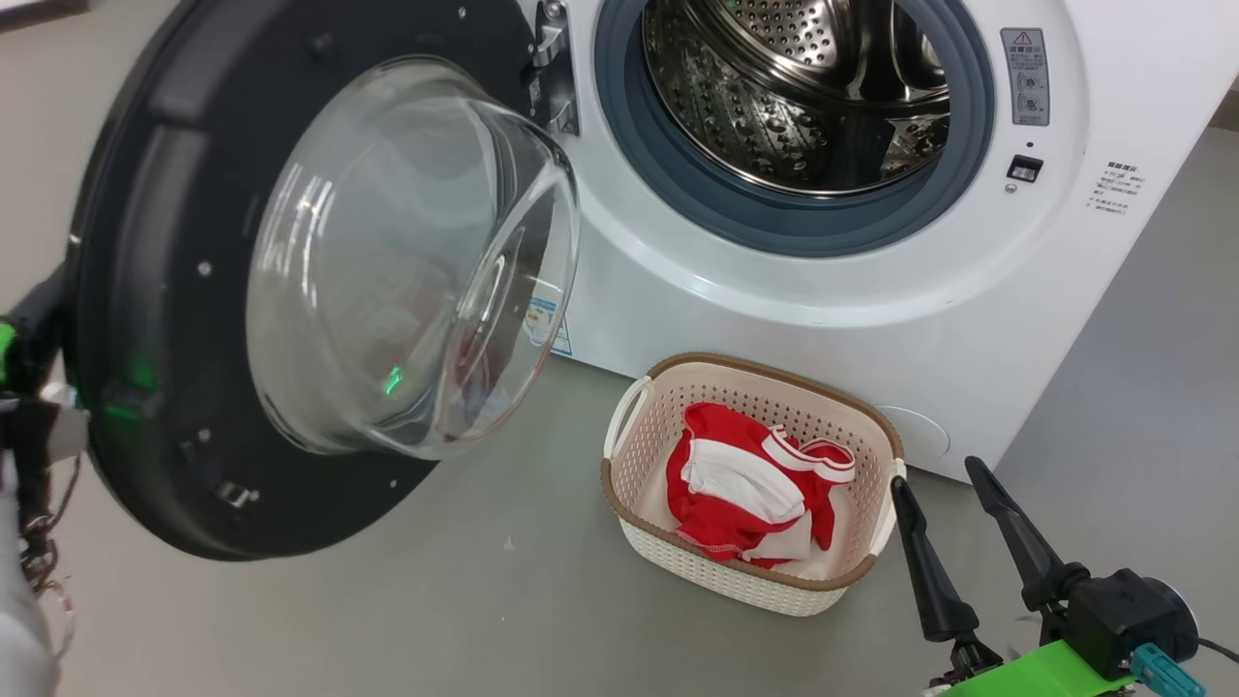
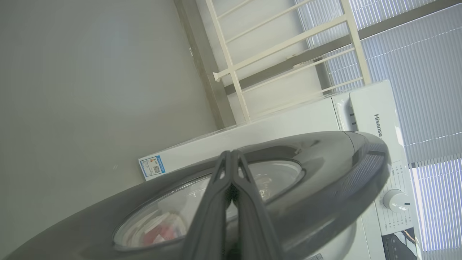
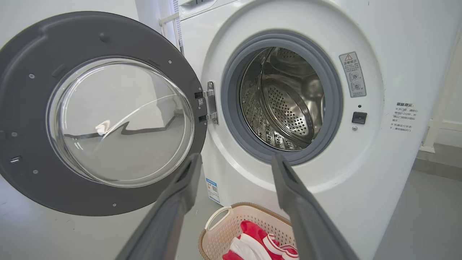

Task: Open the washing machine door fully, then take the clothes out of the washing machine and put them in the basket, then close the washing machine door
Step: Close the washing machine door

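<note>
Presumably poised to shut the washing machine door [image 1: 174, 290], left gripper [image 2: 231, 153] pressed together behind it, right gripper [image 1: 937, 476] spread.

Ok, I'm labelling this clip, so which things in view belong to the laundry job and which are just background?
Part of the job:
- washing machine door, swung open
- washing machine
- basket, on the floor in front of the machine
- clothes, lying in the basket

Just background:
- white railing
- window blinds
- warning sticker on the machine's front
</note>
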Controlling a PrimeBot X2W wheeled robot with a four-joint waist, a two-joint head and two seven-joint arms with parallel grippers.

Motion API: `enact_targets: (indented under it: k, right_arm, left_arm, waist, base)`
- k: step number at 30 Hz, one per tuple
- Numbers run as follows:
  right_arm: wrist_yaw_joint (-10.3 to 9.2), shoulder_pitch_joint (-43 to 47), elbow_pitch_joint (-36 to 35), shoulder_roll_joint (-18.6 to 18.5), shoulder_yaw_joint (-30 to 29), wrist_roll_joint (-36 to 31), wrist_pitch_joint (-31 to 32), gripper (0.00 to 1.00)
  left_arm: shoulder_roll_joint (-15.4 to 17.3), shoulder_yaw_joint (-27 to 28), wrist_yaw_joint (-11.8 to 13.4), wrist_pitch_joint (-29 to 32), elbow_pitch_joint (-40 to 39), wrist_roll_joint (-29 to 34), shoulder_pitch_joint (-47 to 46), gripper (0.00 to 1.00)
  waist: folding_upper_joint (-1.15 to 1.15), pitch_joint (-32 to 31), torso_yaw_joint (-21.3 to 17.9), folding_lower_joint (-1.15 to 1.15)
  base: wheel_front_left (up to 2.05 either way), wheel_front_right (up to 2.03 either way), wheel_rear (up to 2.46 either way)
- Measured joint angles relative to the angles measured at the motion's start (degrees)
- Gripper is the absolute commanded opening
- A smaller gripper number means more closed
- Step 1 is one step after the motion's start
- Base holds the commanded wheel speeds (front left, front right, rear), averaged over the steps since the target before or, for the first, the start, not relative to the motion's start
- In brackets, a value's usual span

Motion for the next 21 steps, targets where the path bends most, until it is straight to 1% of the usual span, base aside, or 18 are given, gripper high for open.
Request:
enact_targets:
  k: [5,10,16,21]
  right_arm:
    - [0.0,-0.07,0.2,0.0,0.05,0.11,-0.22,1.0]
    - [0.0,-0.08,0.41,0.0,0.05,0.16,-0.23,1.0]
    - [0.0,-0.1,0.57,-0.01,0.05,0.67,-0.31,1.0]
    - [0.0,-0.11,0.63,0.0,0.04,0.68,-0.56,1.0]
  left_arm:
    - [-2.04,0.03,-0.97,1.6,-2.25,-1.41,0.91,0.0]
    - [-3.58,0.02,-1.51,3.08,-6.23,-1.98,3.44,0.0]
    - [-5.76,0.09,-1.34,4.97,-12.79,-3.82,7.67,0.0]
    - [-8.03,0.36,-0.15,5.83,-19.96,-4.87,11.77,0.0]
  waist:
    - [0.0,-0.07,0.05,0.0]
    - [0.0,-0.2,-0.12,0.0]
    - [0.0,-0.31,-0.46,0.0]
    - [0.0,-0.22,-0.71,0.0]
  base:
    - [0.0,0.0,0.0]
    - [0.0,0.0,0.0]
    - [0.0,0.0,0.0]
    - [0.0,0.0,0.0]
